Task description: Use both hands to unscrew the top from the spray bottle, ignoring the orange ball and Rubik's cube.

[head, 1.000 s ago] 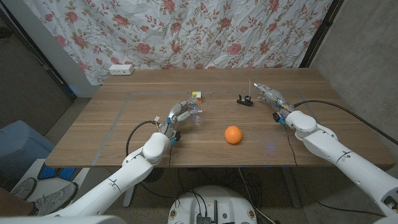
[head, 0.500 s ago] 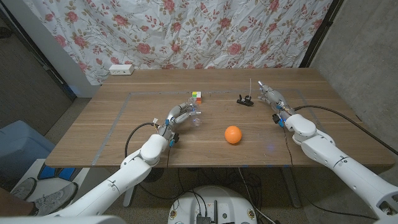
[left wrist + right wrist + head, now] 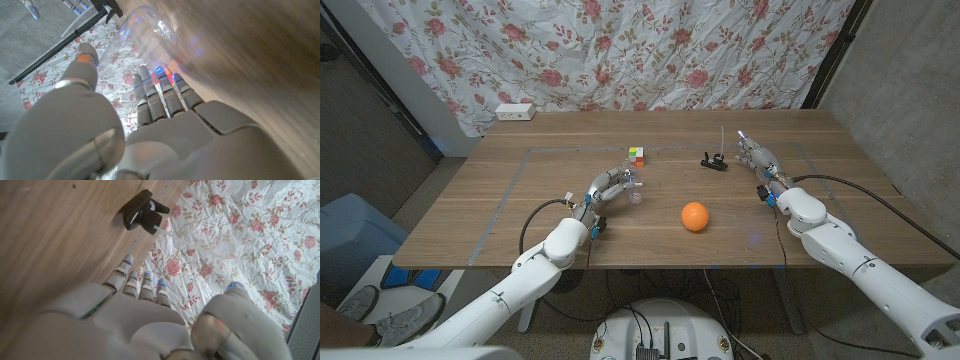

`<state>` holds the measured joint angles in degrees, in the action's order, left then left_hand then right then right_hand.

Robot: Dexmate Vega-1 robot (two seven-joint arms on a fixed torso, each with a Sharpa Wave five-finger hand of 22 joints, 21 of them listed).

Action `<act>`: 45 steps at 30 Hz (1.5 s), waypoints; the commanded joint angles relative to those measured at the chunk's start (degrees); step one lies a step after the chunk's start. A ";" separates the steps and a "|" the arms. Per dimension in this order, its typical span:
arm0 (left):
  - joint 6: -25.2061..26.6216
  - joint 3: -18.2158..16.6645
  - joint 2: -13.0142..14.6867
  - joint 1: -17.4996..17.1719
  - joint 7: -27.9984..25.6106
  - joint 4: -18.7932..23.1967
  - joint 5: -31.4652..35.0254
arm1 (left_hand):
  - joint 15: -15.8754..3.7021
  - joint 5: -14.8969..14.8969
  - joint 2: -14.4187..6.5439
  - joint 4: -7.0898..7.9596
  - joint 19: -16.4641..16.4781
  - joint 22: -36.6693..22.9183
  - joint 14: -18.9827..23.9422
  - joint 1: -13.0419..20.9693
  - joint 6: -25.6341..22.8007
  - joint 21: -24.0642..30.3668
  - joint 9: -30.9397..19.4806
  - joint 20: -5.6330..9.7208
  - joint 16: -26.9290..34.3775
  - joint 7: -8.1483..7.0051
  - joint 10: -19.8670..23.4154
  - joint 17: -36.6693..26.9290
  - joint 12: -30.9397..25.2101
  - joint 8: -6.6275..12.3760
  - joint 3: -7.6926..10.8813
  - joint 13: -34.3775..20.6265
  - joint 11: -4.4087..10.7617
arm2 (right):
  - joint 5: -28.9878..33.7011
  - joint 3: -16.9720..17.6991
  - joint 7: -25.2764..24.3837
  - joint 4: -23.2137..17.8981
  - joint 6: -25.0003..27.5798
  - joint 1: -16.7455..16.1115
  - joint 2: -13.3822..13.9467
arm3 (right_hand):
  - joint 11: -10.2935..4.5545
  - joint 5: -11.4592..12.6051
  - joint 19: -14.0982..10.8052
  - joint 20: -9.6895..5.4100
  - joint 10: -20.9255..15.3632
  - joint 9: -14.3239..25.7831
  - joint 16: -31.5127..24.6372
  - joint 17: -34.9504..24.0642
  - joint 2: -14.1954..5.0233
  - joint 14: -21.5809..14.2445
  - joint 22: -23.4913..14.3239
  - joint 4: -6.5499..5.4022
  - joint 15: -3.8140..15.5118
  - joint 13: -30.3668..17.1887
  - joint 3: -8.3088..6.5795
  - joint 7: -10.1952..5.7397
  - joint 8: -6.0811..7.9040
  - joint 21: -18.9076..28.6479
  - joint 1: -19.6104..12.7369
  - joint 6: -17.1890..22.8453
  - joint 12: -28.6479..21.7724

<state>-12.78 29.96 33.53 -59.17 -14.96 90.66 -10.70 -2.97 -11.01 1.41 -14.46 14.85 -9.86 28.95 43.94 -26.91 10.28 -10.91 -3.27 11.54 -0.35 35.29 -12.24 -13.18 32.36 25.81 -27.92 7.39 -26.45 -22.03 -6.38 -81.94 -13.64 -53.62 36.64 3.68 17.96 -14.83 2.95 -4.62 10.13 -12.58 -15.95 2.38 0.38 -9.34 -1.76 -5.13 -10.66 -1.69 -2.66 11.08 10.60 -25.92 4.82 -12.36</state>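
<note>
My left hand (image 3: 608, 188) grips the clear spray bottle (image 3: 634, 186) just in front of the Rubik's cube (image 3: 637, 155). In the left wrist view the bottle (image 3: 145, 30) lies between the thumb and fingers (image 3: 160, 95) of my left hand (image 3: 150, 135). The black spray top (image 3: 712, 161) lies on the table, apart from the bottle, its thin tube pointing up. Just to its right is my right hand (image 3: 754, 155), with fingers stretched out and holding nothing. The right wrist view shows the top (image 3: 142, 214) beyond the fingertips of my right hand (image 3: 135, 315).
The orange ball (image 3: 694, 216) sits mid-table between my arms, near the front edge. A white power strip (image 3: 515, 112) lies at the table's back left. A floral curtain (image 3: 620, 50) hangs behind the wooden table (image 3: 500, 215).
My right arm has shifted slightly inward, with its hand still beside the spray top. The left hand keeps hold of the bottle and has barely moved.
</note>
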 commanded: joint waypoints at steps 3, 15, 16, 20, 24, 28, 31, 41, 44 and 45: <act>1.31 0.11 1.47 0.07 1.45 0.89 0.18 | -4.87 -0.04 -4.98 3.92 -0.59 -0.15 -1.02 -3.37 -3.01 0.36 -0.08 -0.01 -0.40 -3.82 -2.17 0.39 0.76 -0.57 3.59 0.57 0.95 | -0.61 0.39 -1.13 0.16 -1.49 -1.10 -1.17 | 0.19 -0.10 -0.19 -0.10 -0.70 0.17 -0.38 0.19 -0.24 -0.55 -0.15 -0.16 -0.67 -0.06 -0.05 -0.01 0.25 0.16 -0.12 0.97 -0.09; 2.47 0.37 2.50 0.49 3.43 1.41 -0.54 | -4.02 -0.12 -3.66 4.06 -1.06 -0.13 -3.85 -2.08 -2.37 0.59 0.21 -0.03 -0.90 -5.13 -5.87 1.40 2.11 -3.23 2.69 2.91 0.91 | -0.59 0.50 -1.54 0.23 -1.60 -1.34 -1.37 | 0.49 -0.35 -0.42 0.28 -0.99 0.17 -0.34 0.54 -0.48 -0.91 -0.15 -0.07 -1.34 -0.07 0.00 -0.04 0.22 0.18 -0.01 1.35 0.07; 2.53 0.38 2.53 0.43 3.48 1.47 -0.61 | -3.86 -0.13 -3.57 4.06 -1.07 -0.13 -4.17 -1.97 -2.28 0.61 0.23 0.00 -0.98 -5.09 -6.15 1.46 2.17 -3.48 2.64 3.11 0.95 | -0.59 0.47 -1.47 0.21 -1.50 -1.34 -1.31 | 0.49 -0.37 -0.45 0.29 -1.02 0.17 -0.32 0.58 -0.51 -0.91 -0.15 -0.05 -1.35 -0.07 -0.01 -0.09 0.22 0.18 -0.01 1.38 0.08; 2.91 0.38 2.72 0.04 3.50 1.90 -0.89 | -3.23 -0.21 -3.31 4.20 -1.15 -0.14 -5.40 -1.33 -0.04 0.69 0.32 -0.16 -1.05 -6.17 -7.84 1.76 2.37 -5.73 2.31 4.45 0.43 | -0.58 0.52 -1.51 0.09 -1.48 -1.56 -1.18 | 0.53 -0.43 -0.52 0.34 -1.12 0.18 -0.31 0.65 -0.56 -0.96 -0.15 -0.02 -1.51 -0.07 0.00 -0.20 0.28 0.19 0.00 1.63 0.10; 3.15 0.33 2.85 -0.45 3.14 2.35 -0.93 | -2.88 -0.24 -3.07 4.27 -1.33 -0.14 -6.54 -0.99 1.07 0.70 0.37 -0.14 -1.16 -6.82 -9.40 1.92 2.54 -7.25 1.99 5.50 0.37 | -0.67 0.70 -1.70 0.04 -1.76 -1.91 -1.20 | 0.56 -0.49 -0.61 0.35 -1.21 0.18 -0.31 0.74 -0.65 -1.08 -0.15 0.03 -1.51 -0.08 -0.02 -0.28 0.30 0.21 -0.03 1.81 0.12; 3.25 0.21 2.98 -0.93 2.85 2.69 -1.09 | -2.97 -0.25 -2.59 4.23 -1.40 -0.14 -7.35 -0.68 2.10 0.71 0.44 0.14 -1.23 -7.85 -10.34 2.05 2.52 -8.62 1.66 6.41 0.50 | -0.72 0.79 -1.88 0.08 -1.90 -2.10 -1.29 | 0.55 -0.57 -0.73 0.49 -1.24 0.18 -0.32 0.85 -0.76 -1.23 -0.15 0.09 -1.60 -0.08 -0.05 -0.29 0.31 0.22 -0.06 2.00 0.20; 3.39 0.10 3.11 -1.34 2.62 3.02 -1.21 | -2.80 -0.30 -2.32 4.21 -1.59 -0.13 -7.94 -0.35 3.13 0.67 0.49 0.10 -1.25 -8.34 -11.03 2.11 2.50 -9.75 1.49 7.10 0.39 | -0.72 0.79 -1.89 0.14 -2.02 -2.17 -1.34 | 0.54 -0.61 -0.77 0.52 -1.34 0.19 -0.31 0.89 -0.79 -1.26 -0.15 0.13 -1.59 -0.09 -0.05 -0.31 0.32 0.23 -0.08 2.09 0.19; 3.28 -0.14 3.88 -2.24 2.94 3.61 -1.61 | -2.58 -0.30 -0.52 4.27 -1.93 -0.08 -10.65 0.38 6.46 0.64 0.64 0.84 -1.47 -8.74 -14.13 2.27 2.57 -13.61 0.48 9.51 0.44 | -0.58 0.98 -2.33 -0.10 -2.35 -2.57 -1.37 | 0.51 -0.80 -0.95 0.76 -1.49 0.20 -0.22 1.13 -0.91 -1.31 -0.16 0.30 -1.77 -0.10 -0.05 -0.53 0.30 0.23 -0.14 2.39 0.30; 3.30 -0.26 4.21 -2.35 3.28 3.77 -1.84 | -2.50 -0.33 0.58 4.27 -2.40 -0.05 -11.82 0.82 8.23 0.53 0.69 0.95 -1.45 -7.75 -15.84 2.31 2.68 -15.50 -0.03 10.74 0.20 | -0.52 1.03 -2.47 -0.13 -2.45 -2.65 -1.41 | 0.51 -0.83 -0.94 0.86 -1.57 0.20 -0.21 1.16 -0.93 -1.33 -0.16 0.32 -1.81 -0.10 -0.05 -0.52 0.28 0.22 -0.13 2.40 0.29; 3.47 -0.32 4.29 -2.42 3.24 3.90 -1.88 | -2.37 -0.33 0.75 4.31 -2.42 -0.04 -12.19 0.94 8.57 0.55 0.70 0.96 -1.48 -7.52 -16.00 2.32 2.60 -15.91 -0.12 11.03 0.10 | -0.54 1.05 -2.46 -0.14 -2.53 -2.68 -1.43 | 0.56 -0.85 -0.94 0.85 -1.51 0.20 -0.20 1.19 -0.95 -1.35 -0.16 0.34 -1.83 -0.10 -0.05 -0.56 0.26 0.21 -0.13 2.40 0.34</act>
<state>-9.76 29.99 36.88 -60.83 -12.14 93.80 -12.08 -2.43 -10.85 1.00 -9.98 12.60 -9.77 17.53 44.76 -19.47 10.64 -10.11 -2.42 10.14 -8.64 20.16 -9.86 -10.58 17.59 26.19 -17.58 7.63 -27.11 -21.16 -8.42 -81.90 -15.71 -55.93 35.34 4.09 17.13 -15.45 3.58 -5.84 10.14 -12.58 -14.62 1.04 -0.93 -9.35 -1.75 -6.45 -10.67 -1.69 -3.29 11.07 10.60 -26.23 6.65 -12.07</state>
